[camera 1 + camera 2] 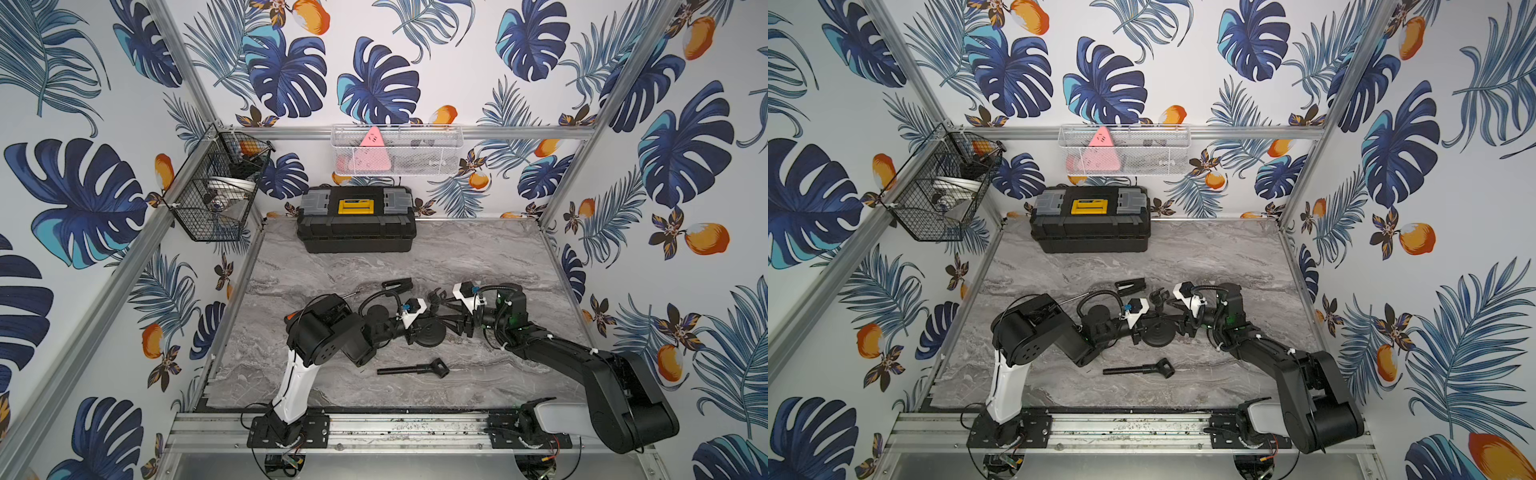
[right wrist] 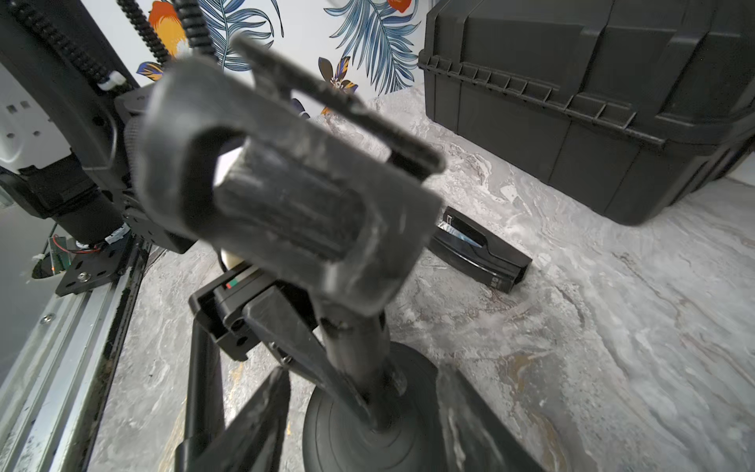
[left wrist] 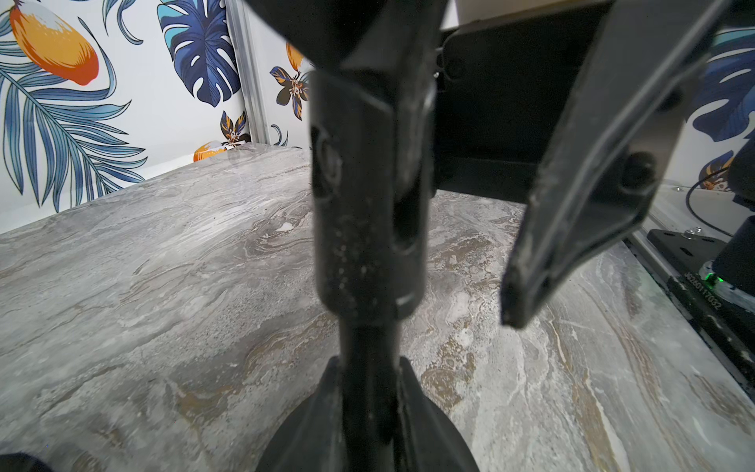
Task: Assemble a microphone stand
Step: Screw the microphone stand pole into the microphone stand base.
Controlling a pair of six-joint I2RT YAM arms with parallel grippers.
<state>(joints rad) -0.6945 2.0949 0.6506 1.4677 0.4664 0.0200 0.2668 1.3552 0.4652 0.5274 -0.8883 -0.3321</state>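
A loose black rod with a forked end is lying alone just inside the front rail, with open marble table all round it. Just beyond, the left hand is clenching the microphone stand's post low down, directly above the round base. The base is sitting mid-table and is partly hidden under the left hand in both top views. The right hand is straddling the same post with its fingers parted and gaps showing on either side. One finger is standing clear of the post; the other is clear of it on the opposite side. The clip holder topping the post is looming blurred and filling much of the right wrist view. Farther back, a small glossy black part is lying flat, apart from the stand. A closed toolbox is sitting against the back wall, cut off in the right wrist view, and bare table is stretching to the right edge. A black wire basket and a white wire basket are hanging above.
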